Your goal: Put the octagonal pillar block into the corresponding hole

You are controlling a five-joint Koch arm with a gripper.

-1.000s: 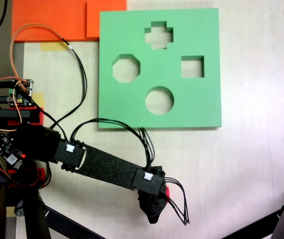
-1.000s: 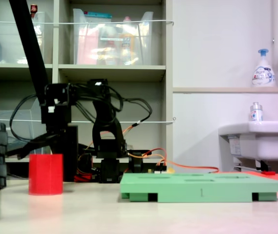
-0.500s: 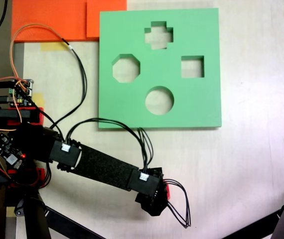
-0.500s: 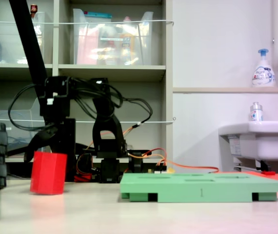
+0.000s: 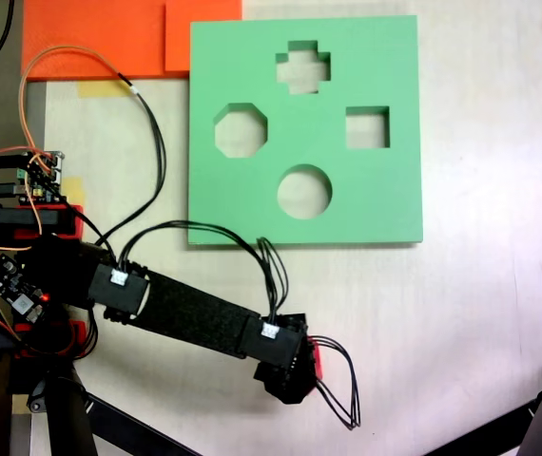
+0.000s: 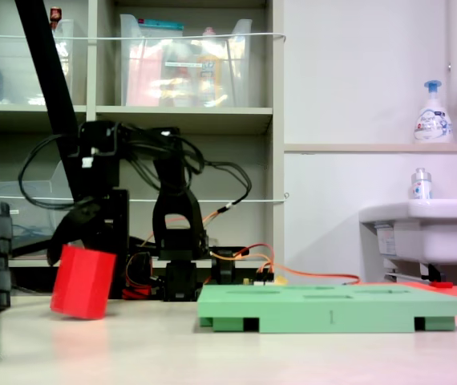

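The claw (image 6: pixel 76 233) pinched the octagonal pillar block (image 6: pixel 83 282), tilted, its low corner barely off the surface (image 6: pixel 212 353), well apart from the corresponding hole (image 5: pixel 241 131) in the green board (image 5: pixel 385 190), probably mid-lift.

your arm (image 5: pixel 190 313) is matte black, w/ a rough-textured flat link btwn two boxy black servo blocks, each w/ a small white connector on top. thin black cables (image 5: pixel 204 233) loop btwn the blocks, and another bundle curls out past the wrist. red base parts (image 5: pixel 62 332) show in the first exterior view, w/ a small circuit board (image 5: pixel 38 176) nearby fed by orange and black wires. in the second exterior view you get black upright links draped w/ black cable loops (image 6: pixel 212 172).
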